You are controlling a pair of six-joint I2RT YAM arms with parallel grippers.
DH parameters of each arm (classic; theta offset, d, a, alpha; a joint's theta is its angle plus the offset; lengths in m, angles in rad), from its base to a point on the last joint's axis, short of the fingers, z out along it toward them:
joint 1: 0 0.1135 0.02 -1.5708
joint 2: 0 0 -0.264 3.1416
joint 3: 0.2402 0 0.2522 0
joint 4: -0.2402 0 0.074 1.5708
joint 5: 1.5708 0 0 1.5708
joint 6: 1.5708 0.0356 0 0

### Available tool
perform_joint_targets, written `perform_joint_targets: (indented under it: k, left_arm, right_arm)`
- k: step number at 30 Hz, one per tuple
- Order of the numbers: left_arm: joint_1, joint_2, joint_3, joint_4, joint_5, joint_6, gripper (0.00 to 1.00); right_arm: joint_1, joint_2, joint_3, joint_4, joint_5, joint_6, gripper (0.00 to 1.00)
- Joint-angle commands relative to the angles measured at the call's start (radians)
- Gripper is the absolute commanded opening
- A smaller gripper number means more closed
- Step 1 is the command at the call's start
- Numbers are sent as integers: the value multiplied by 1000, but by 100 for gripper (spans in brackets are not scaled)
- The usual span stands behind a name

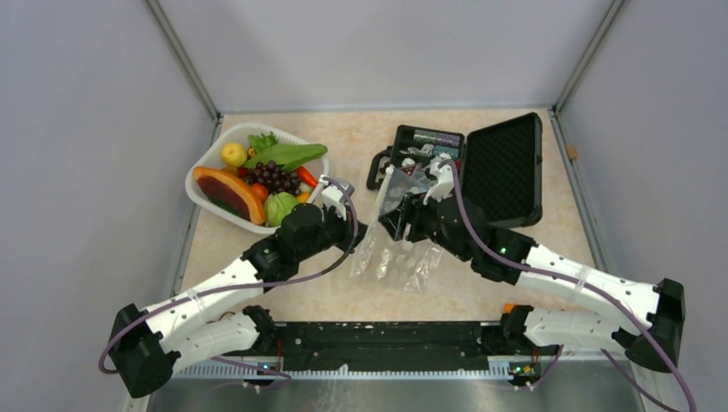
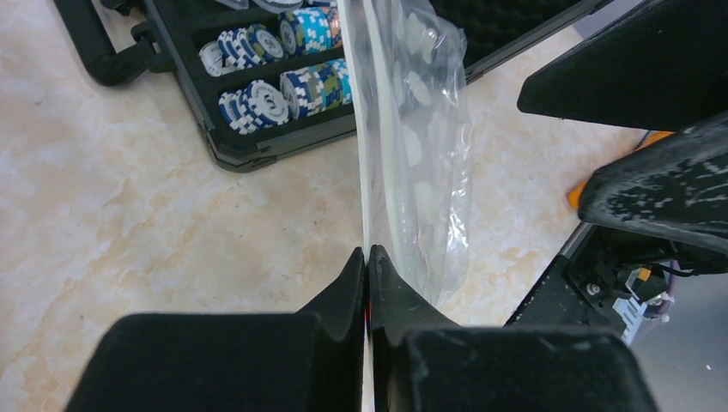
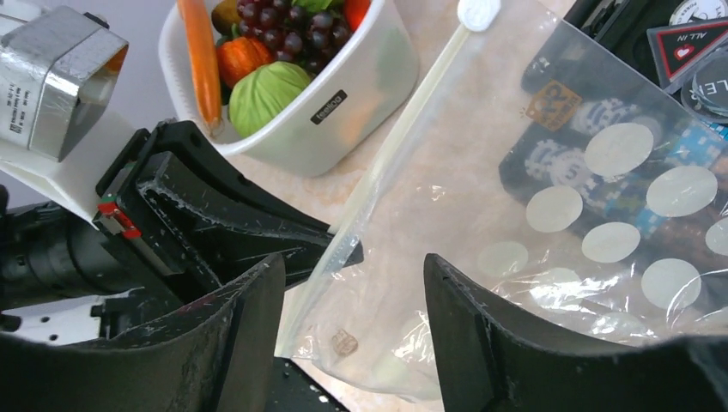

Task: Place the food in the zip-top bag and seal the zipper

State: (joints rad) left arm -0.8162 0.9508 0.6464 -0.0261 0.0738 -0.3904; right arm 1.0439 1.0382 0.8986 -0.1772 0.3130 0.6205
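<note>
The zip-top bag (image 1: 399,257) is clear with pale dots and hangs crumpled between my two grippers at mid-table. My left gripper (image 2: 367,251) is shut on the bag's mouth edge, pinching the zipper (image 3: 403,129) near its lower end. That whitish strip runs diagonally up to a white slider (image 3: 478,13). My right gripper (image 3: 352,259) is open, its fingers apart on either side of the bag's corner (image 3: 386,343). The food (image 1: 266,176) lies in the white basket (image 3: 343,103): grapes, green leaves, a lemon, red and orange pieces. I see no food in the bag (image 2: 421,154).
A black hard case (image 1: 502,167) stands open behind the bag, with rows of poker chips (image 2: 266,99) inside. The basket (image 1: 209,148) sits at the far left by the wall. Both arms meet closely at the centre (image 1: 378,227).
</note>
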Motion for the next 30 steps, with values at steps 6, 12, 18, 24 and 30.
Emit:
perform_joint_targets:
  k: [6, 12, 18, 24, 30]
  left_arm:
    - [-31, 1, 104, 60, 1, -8, 0]
    - [-88, 2, 154, -22, -191, 22, 0]
    - [-124, 8, 162, -37, -252, 38, 0]
    - [-136, 22, 175, -49, -264, 45, 0]
    - [-154, 14, 176, -44, -255, 75, 0]
  right_arm:
    - [-2, 78, 207, -174, 17, 85, 61]
    - [45, 155, 288, -290, 150, 134, 60]
    - [63, 143, 270, -276, 180, 166, 53]
    - [64, 100, 221, -193, 150, 162, 51]
    - [64, 119, 215, -219, 184, 180, 46]
